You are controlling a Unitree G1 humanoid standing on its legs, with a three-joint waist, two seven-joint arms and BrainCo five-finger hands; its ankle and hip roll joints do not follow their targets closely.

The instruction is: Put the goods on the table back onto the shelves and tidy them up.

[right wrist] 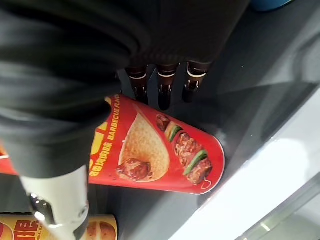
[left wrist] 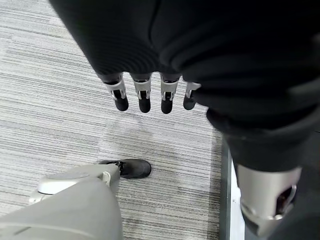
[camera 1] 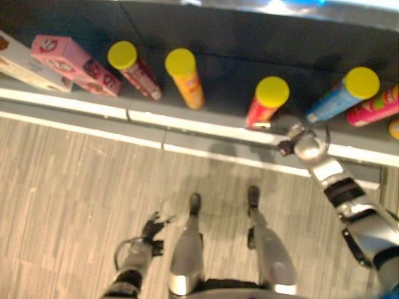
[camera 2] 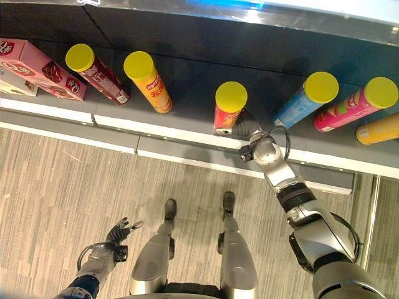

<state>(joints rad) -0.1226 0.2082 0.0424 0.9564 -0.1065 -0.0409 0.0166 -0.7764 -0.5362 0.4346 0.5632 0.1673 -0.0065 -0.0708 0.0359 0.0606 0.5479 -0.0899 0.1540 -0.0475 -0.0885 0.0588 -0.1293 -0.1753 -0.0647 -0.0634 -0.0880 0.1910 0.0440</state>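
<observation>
The shelf [camera 2: 187,75] is fronted by a white edge strip, with open gaps between cans. The red can [camera 2: 228,107] stands near that edge, touched by the right robot hand [camera 2: 247,131], fingers straight. The left robot hand [camera 2: 118,233] hangs released over the floor.

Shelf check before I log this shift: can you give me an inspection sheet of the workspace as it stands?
Surface: dark shelf with a pale front rail.
Job's things: red can, yellow lid, upright at the shelf front; maroon can, orange can, blue can, pink can, pink box alongside.
Clutter: nothing seen.
Hands: right hand against the red can, fingers straight; left hand low over the floor, relaxed, holding nothing.
Cables: black loops at both robot wrists.
Surroundings: grey striped floor.
</observation>
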